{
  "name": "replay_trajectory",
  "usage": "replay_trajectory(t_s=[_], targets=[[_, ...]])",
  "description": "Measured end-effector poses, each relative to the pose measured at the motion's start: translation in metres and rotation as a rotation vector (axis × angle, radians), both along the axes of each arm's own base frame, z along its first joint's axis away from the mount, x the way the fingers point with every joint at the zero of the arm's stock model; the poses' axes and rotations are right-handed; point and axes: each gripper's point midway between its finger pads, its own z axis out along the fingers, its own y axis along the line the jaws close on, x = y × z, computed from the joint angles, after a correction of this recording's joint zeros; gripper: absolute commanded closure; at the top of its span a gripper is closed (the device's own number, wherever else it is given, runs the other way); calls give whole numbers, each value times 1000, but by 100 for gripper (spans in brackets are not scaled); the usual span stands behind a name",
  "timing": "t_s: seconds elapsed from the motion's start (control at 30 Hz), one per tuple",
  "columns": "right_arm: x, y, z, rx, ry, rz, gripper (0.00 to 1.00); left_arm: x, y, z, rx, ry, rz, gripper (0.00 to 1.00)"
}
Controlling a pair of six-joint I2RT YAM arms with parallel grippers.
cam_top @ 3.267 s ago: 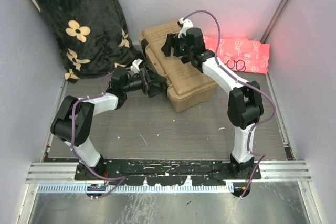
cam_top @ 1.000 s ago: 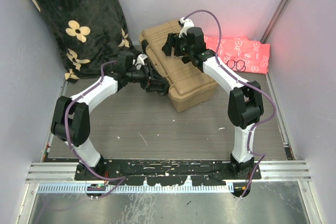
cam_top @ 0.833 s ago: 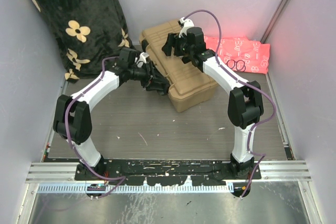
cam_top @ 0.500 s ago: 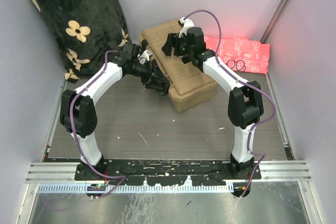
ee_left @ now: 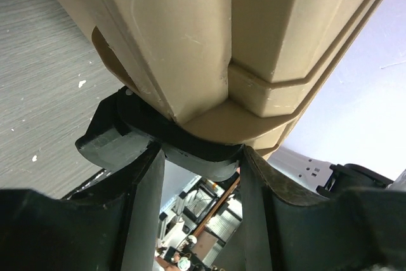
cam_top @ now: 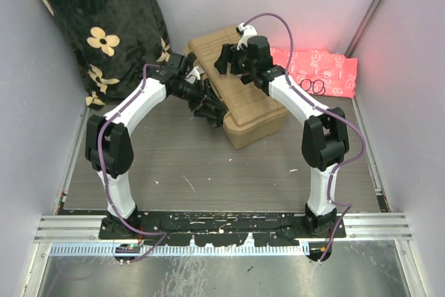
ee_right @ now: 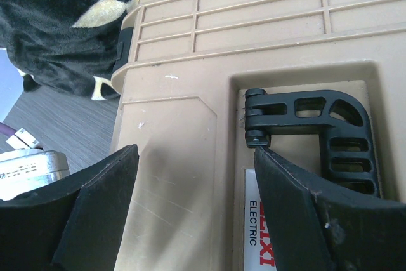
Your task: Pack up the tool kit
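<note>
The left arm has been swung in, and the left tool (ee_left: 202, 153) is now set at the near-left edge of the toolbox (cam_top: 254, 113), closed on it. The right tool (ee_right: 193, 157), unmoved, is held wide open and empty over the black handle (ee_right: 330, 131). The toolbox is shut on the bench (cam_top: 208, 165), far centre; it is held at its near-left edge by the left tool

Looked down from above and behind the arm bases, taking in the grey wood-grain table (cam_top: 208, 165). At the left wrist, pressed close to a corner of the tan hard-plastic rectangular toolbox (ee_left: 190, 42). At the right wrist, faced its top and black plastic handle (ee_right: 285, 124) from near. Shared that toolbox across all three.
</note>
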Motion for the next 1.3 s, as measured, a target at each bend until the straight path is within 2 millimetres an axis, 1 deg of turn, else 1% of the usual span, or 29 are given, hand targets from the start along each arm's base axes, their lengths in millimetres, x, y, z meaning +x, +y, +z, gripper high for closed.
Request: replay_trajectory(t_s=[0.37, 0.4, 0.47, 0.53, 0.63, 0.7, 0.77, 0.87, 0.93, 1.0, 1.1, 1.23, 1.3], targets=[[0, 0, 0, 3, 1, -2, 20, 1, -3, -1, 49, 30, 40, 100], [0, 0, 0, 4, 2, -2, 20, 1, -3, -1, 52, 33, 40, 98], [0, 0, 0, 5, 3, -3, 20, 2, -4, -3, 58, 39, 40, 90], [0, 0, 0, 7, 4, -4, 20, 0, -5, -3, 63, 44, 32, 74], [0, 0, 0, 9, 6, -6, 20, -1, -7, -4, 62, 49, 15, 59], [0, 0, 0, 10, 6, -7, 20, -2, -7, -5, 59, 53, 7, 52], [0, 0, 0, 11, 7, -7, 20, -1, -7, -6, 57, 55, 3, 48], [0, 0, 0, 12, 8, -8, 20, -1, -7, -7, 55, 41, -10, 39], [1, -1, 1, 13, 7, -9, 20, 2, -5, -16, 83, 22, -16, 32], [1, -2, 1, 15, 7, -10, 20, -1, -5, -20, 82, 26, -36, 31], [2, -3, 1, 19, 9, -9, 20, -1, -5, -22, 83, 15, -47, 31], [2, -3, 1, 19, 10, -9, 20, 0, -5, -22, 83, 4, -54, 32], [2, -3, 1, 19, 10, -9, 20, 0, -5, -22, 81, 2, -55, 34]])
